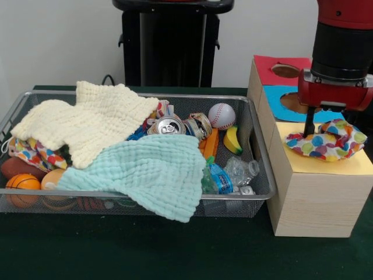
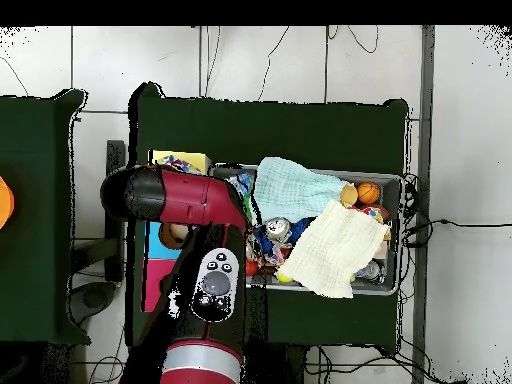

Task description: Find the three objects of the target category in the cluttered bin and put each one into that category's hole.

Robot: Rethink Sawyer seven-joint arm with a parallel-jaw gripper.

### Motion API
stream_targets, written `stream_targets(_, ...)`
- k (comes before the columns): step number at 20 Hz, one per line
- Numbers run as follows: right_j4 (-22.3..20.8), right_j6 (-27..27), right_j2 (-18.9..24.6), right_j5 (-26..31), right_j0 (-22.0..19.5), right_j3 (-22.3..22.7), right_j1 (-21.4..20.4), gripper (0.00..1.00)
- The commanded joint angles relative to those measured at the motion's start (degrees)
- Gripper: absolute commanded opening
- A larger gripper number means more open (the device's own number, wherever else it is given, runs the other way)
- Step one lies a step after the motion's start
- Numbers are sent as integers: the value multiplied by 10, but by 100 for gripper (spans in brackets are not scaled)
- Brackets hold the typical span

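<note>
1. Hanging over the yellow-faced box [image 1: 326, 166] at the right of the front view: the gripper [image 1: 322, 127]; only one dark finger [image 1: 309, 122] showing, so impossible to tell whether open or closed.
2. Lying crumpled on that yellow face, covering the hole completely: a dotted fabric piece [image 1: 326, 140]; sitting directly beneath the gripper, touching or just beside the visible finger.
3. Peeking out at the bin's [image 1: 256, 195] left end, under the cream waffle cloth [image 1: 87, 119]: a second dotted piece [image 1: 36, 153]; well apart from the gripper.
4. Draping over the bin's near rim: the mint-green waffle cloth [image 1: 148, 172]; resting beyond it, a baseball [image 1: 221, 115] and a crushed can [image 1: 169, 125].
5. Standing farther back behind the yellow box: the blue-faced box [image 1: 277, 99] and the red-faced box [image 1: 271, 67].
</note>
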Motion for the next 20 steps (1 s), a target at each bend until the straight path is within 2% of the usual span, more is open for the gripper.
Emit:
stream_targets(1,-8,80,20,85,-20,52,-21,100)
stream_targets(7,-10,78,7,153,-18,60,-79,100)
stream_targets(16,-14,66,11,157,-26,88,-111,100)
stream_targets(20,-21,69,19,104,-26,93,-87,100)
